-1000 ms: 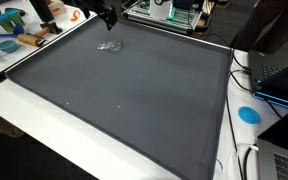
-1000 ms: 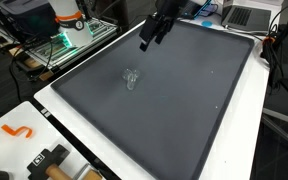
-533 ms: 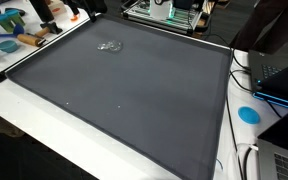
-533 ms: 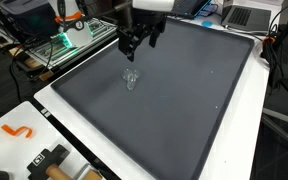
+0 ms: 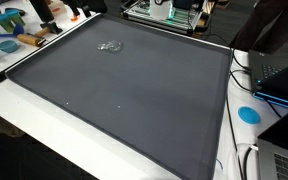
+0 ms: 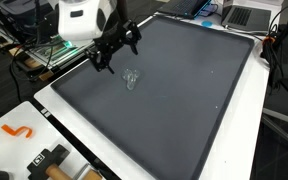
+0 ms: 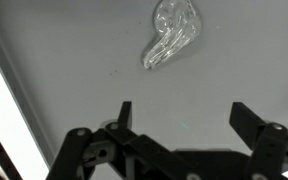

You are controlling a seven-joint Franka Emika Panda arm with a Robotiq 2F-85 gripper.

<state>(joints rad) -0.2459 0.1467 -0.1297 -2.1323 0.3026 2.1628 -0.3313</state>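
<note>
The gripper (image 6: 117, 50) hangs over the grey mat (image 6: 194, 95), jaws released wide and holding nothing; the clear piece (image 6: 132, 78) lies on the mat at about 5 o'clock from it, near but apart; in the wrist view the piece sits at 12 o'clock, beyond the fingertips (image 7: 124, 110).

no readable text, labels, brands or numbers in any view
</note>
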